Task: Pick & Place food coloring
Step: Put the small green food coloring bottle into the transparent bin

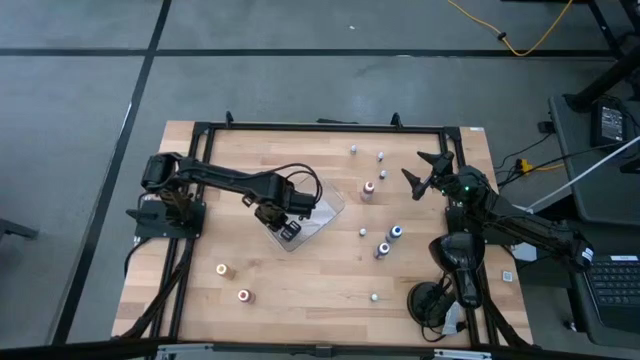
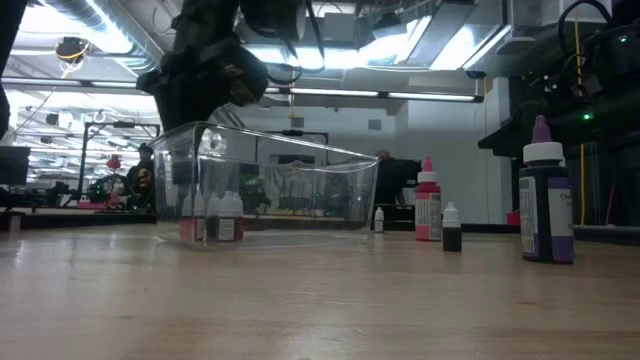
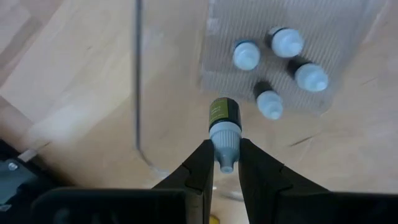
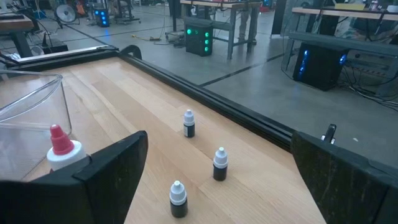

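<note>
Left pincer is gripping 1 bottle by its cap, hanging over the tray at frame centre, for release; right pincer is waiting wide.

1. One clear tray on the bench, right under the left pincer.
2. Four white-capped bottles standing in the tray just past that pincer, plus one more bottle pinched in it.
3. Three small dark bottles ahead of the right pincer, and one red-capped bottle beside it.
</note>
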{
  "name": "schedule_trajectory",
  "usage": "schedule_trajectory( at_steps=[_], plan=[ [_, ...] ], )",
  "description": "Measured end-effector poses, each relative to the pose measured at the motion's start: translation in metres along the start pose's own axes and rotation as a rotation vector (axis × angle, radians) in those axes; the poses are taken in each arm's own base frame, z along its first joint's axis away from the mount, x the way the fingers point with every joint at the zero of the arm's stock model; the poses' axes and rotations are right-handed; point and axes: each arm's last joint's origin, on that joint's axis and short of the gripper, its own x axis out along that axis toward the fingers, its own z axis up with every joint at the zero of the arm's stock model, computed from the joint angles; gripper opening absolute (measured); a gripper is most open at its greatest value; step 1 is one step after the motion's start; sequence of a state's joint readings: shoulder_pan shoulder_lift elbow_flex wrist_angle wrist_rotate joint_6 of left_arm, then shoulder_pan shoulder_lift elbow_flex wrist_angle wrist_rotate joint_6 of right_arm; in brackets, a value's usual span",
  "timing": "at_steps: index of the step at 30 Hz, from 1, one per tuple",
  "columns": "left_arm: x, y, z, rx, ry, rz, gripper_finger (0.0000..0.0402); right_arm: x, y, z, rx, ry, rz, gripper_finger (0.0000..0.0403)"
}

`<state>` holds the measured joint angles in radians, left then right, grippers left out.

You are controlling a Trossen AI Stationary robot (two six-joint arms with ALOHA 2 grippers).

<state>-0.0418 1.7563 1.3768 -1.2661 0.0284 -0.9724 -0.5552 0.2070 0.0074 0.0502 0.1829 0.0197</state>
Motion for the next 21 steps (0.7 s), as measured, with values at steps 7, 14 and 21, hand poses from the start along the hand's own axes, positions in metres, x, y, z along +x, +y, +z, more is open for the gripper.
schedule_trajectory(
  at_steps=[7,14,21],
  plan=[
    [0.011,-0.001,0.000,0.000,-0.012,-0.033,0.0056,0.000,0.000,0.000,-0.001,0.000,0.000,0.0394],
    [0.021,-0.001,0.001,0.002,-0.017,-0.044,0.0056,0.000,0.000,0.000,-0.001,0.001,0.000,0.0394],
    [0.031,-0.001,0.002,0.017,0.008,-0.038,0.0056,0.000,0.000,0.000,0.000,0.000,0.000,0.0394]
  ],
)
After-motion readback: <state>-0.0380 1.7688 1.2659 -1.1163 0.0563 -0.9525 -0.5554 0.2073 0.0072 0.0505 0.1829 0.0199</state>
